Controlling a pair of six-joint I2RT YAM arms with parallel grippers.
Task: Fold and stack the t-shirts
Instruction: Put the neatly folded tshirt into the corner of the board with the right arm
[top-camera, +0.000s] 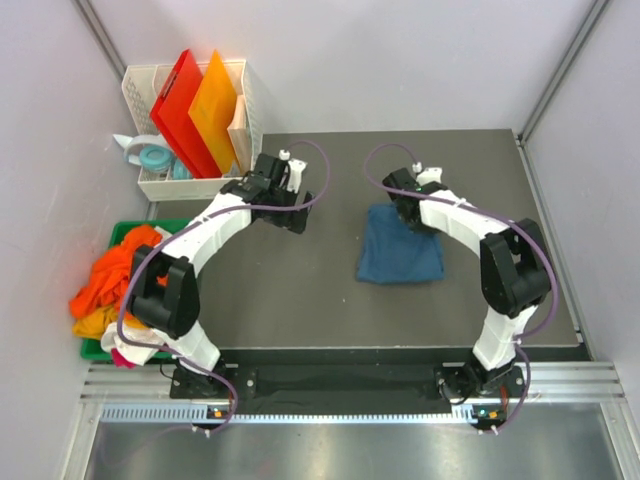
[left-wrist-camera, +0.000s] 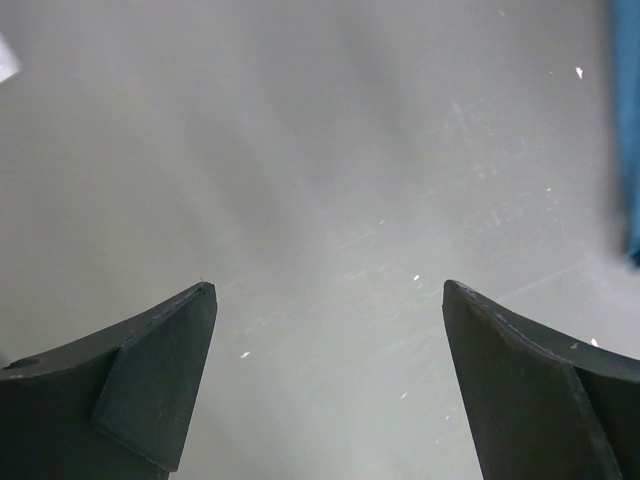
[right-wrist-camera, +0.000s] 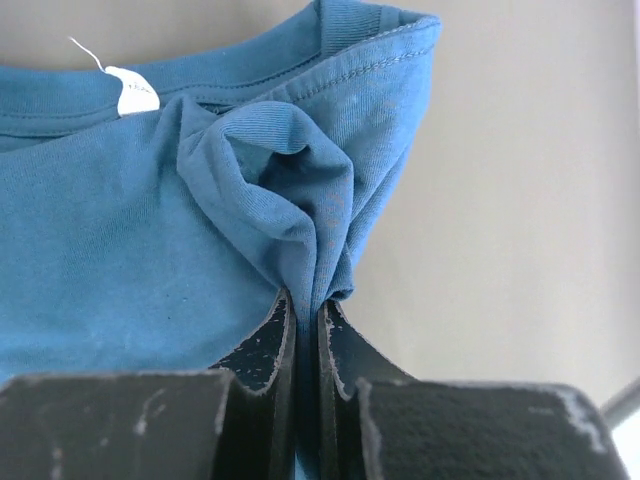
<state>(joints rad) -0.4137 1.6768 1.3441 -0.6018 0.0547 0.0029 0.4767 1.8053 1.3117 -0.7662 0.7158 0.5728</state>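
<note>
Orange, yellow and white shirts (top-camera: 112, 285) lie heaped in a green bin (top-camera: 95, 350) off the left edge of the counter (top-camera: 300, 310). Behind the bin, a white basket (top-camera: 137, 95) holds red and orange boards (top-camera: 197, 108) standing on edge. My left hand (top-camera: 293, 220) hovers over bare counter, fingers spread wide with nothing between them. Right of centre, the teal shirt (top-camera: 400, 255) drags over the counter, its far edge held up. It is folded to a near square, so I can't call a long axis, and its edges sit slightly skewed to the counter's. My right hand (top-camera: 407, 212) is at its far edge, fingers pinched tight on a bunched fold of the teal fabric. From the right wrist, the collar (right-wrist-camera: 370, 60) and its white label (right-wrist-camera: 133, 92) lie just beyond that pinch.
</note>
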